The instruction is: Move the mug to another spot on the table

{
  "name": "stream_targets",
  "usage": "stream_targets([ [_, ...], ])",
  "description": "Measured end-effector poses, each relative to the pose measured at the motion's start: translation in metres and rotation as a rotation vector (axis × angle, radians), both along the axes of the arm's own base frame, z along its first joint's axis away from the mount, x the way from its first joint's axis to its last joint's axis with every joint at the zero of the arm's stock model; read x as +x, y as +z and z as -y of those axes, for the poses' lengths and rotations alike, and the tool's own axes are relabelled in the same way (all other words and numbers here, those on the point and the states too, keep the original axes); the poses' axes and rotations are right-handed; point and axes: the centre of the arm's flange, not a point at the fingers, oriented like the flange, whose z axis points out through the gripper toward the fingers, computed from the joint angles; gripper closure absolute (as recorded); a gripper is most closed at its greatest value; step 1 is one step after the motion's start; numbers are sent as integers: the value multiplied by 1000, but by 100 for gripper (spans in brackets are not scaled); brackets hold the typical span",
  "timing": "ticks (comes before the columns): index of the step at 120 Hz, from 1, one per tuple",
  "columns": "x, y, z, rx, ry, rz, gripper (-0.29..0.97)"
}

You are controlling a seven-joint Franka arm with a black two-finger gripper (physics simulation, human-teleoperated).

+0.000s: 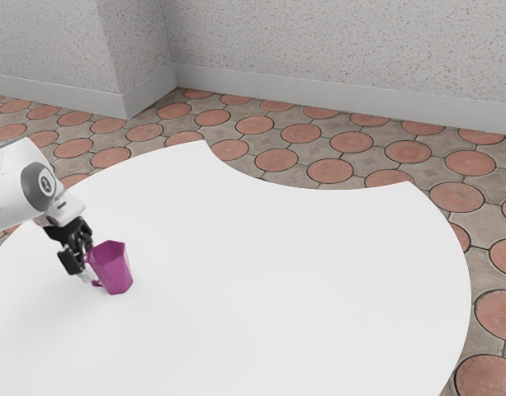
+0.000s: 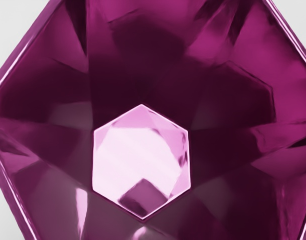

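A magenta faceted mug (image 1: pixel 114 267) stands upright on the white table (image 1: pixel 261 272), near its edge at the exterior view's left. My black gripper (image 1: pixel 79 254) comes down at the mug's left rim, and its fingers (image 1: pixel 87 247) reach down outside the wall there. A small magenta handle shows low on that same side. From the wrist view I look straight down into the mug (image 2: pixel 143 75), with its pale hexagonal bottom right under my hand.
The round white table spreads wide and bare toward the exterior view's right and front. Its curved edge (image 1: pixel 451 247) drops off to a red tiled floor, and grey walls stand behind.
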Motion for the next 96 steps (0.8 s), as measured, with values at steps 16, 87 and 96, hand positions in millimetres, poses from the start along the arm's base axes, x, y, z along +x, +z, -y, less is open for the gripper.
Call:
stream_targets([
  [16, 4, -11, 3, -2, -21, -12, 0],
  [87, 7, -7, 4, -6, -56, 23, 47],
  [96, 9, 3, 6, -31, -47, 61, 51],
])
